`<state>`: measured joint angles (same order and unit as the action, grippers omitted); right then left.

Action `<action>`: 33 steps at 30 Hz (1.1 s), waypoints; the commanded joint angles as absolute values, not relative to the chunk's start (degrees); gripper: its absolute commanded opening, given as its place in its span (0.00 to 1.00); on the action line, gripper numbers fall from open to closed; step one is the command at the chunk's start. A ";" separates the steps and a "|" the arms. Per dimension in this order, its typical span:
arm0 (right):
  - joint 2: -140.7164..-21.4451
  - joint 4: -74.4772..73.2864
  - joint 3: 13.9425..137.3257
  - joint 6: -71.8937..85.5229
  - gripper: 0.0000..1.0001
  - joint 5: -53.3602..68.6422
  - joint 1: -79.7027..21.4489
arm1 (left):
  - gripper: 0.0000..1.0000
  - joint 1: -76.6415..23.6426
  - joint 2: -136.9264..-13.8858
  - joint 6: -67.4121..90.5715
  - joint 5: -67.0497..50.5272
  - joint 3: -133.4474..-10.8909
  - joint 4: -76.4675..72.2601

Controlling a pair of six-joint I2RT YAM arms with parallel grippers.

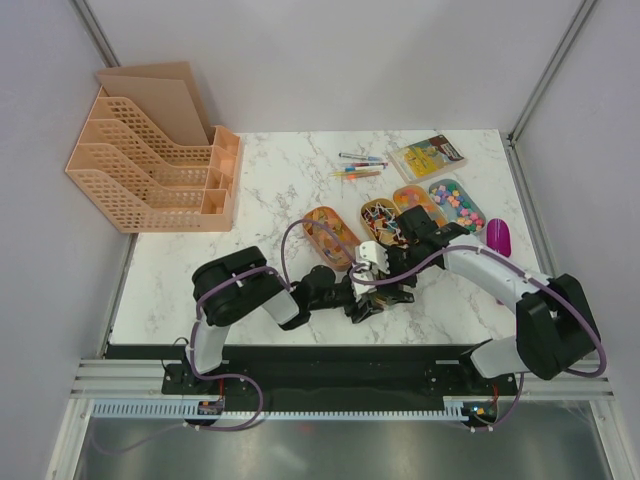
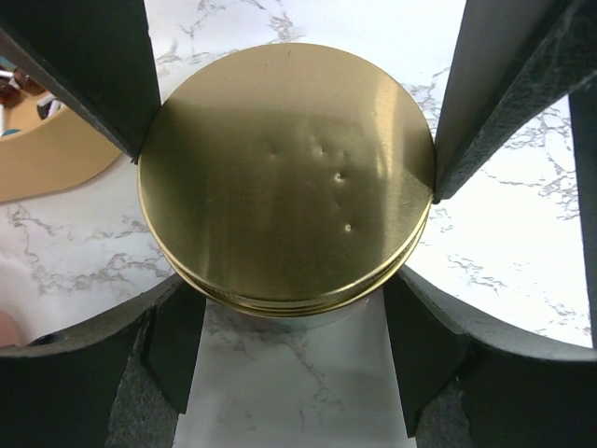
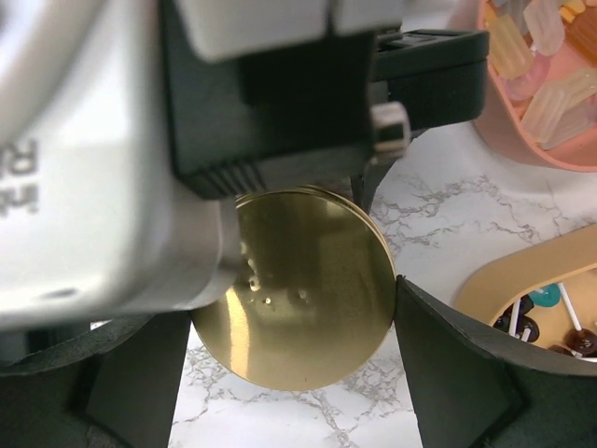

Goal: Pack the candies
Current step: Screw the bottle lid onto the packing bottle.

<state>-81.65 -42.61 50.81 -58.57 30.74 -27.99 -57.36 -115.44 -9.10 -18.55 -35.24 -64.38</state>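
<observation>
Gold lid (image 2: 280,168): right gripper (image 3: 294,299) jaws clenching it, left gripper jaws clenching the jar below it. Lettering on left gripper: only a few letters showing. Candies (image 1: 452,198): multicoloured, lying at 1 o'clock.

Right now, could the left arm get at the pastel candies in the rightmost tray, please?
Probably not. The left gripper looks shut on the jar under the gold lid, and the right arm lies across the path to the pastel candies.
</observation>
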 commanded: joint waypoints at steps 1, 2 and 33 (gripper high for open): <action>-87.81 -47.02 46.06 -49.48 0.64 19.43 -28.65 | 0.05 -57.04 -119.27 -15.38 -11.95 -32.87 -46.85; -86.93 -46.93 45.71 -49.40 0.64 19.25 -28.74 | 0.04 -57.04 -119.35 -15.29 -11.95 -32.96 -46.93; -79.19 -43.59 40.87 -38.14 0.77 14.32 -29.71 | 0.22 -57.13 -116.81 -16.35 -12.82 -33.05 -43.60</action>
<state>-75.33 -34.30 45.25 -41.17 23.44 -28.67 -56.55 -114.93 -8.10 -18.55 -34.76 -64.10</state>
